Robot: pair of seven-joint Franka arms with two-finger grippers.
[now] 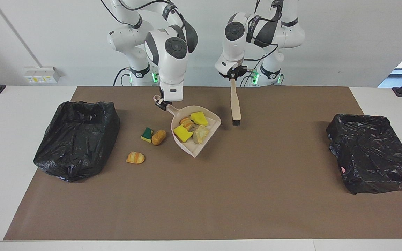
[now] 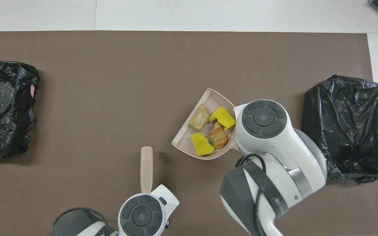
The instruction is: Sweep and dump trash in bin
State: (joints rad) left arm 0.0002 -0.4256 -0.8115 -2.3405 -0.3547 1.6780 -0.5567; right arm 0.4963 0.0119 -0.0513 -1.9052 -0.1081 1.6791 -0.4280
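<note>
Right gripper (image 1: 160, 101) clamping beige plastic dustpan (image 1: 206, 138) holding four scraps, green-yellow sponge (image 1: 147, 134) at its nine o'clock, left gripper (image 1: 233, 77) gripping beige black-bristled brush (image 1: 235, 104)

One camera sits high across the table (image 1: 201, 223), facing both robots from a distance. The other hangs above the robots' end, looking steeply down. Both share the brown mat (image 1: 222, 195), the two black bins and the dustpan (image 2: 208, 105).
</note>
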